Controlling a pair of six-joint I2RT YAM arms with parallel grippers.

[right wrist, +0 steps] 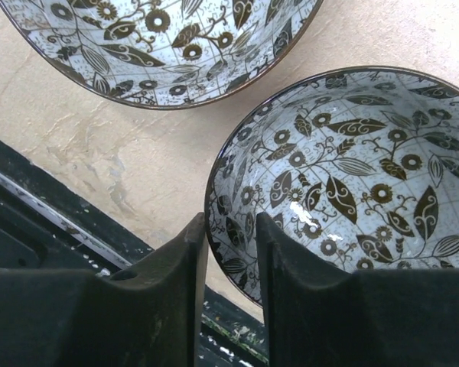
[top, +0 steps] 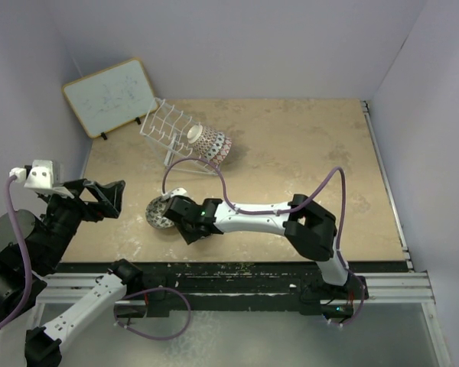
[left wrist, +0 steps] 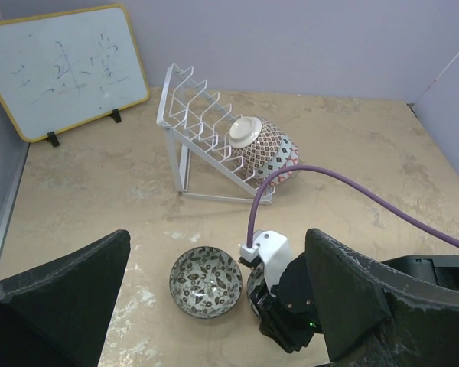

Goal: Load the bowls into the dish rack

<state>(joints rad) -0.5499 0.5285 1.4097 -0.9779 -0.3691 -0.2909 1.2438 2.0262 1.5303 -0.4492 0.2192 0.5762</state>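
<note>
Table: a beige stone-look top boxed in by pale walls. Its 6 o'clock edge disappears under the arm bases.
Whiteboard: wood-framed and propped up at 11 o'clock in the top view. The scribbles on it are too faint to read.
Dish rack: white wire, tilted, just at 4 o'clock of the whiteboard. Its lower end is visible below the bowls it holds.
Right arm: reaches from 5 o'clock across to mid-left, with a purple cable looping over it.
Left gripper: out at 9 o'clock above the table edge. Its fingers are spread wide, and their tips are in view in the left wrist frame.
Right gripper: the jaws are drawn narrow. One finger sits outside the wall of the near grey-black bowl and one inside, with the rim in the gap. Whether the pads actually press on it, I cannot tell.
Racked bowls: nested on their sides in the rack, with a cream foot facing 10 o'clock. The front one is brown-patterned, with blue and pink-red behind. The exact count is hard to make out.
Near grey-black bowl: upright on the table, almost wholly covered by the gripper in the top view.
Far grey-black bowl: upright on the table, just at 9 o'clock of the first. They sit close, and contact is unclear.
</note>
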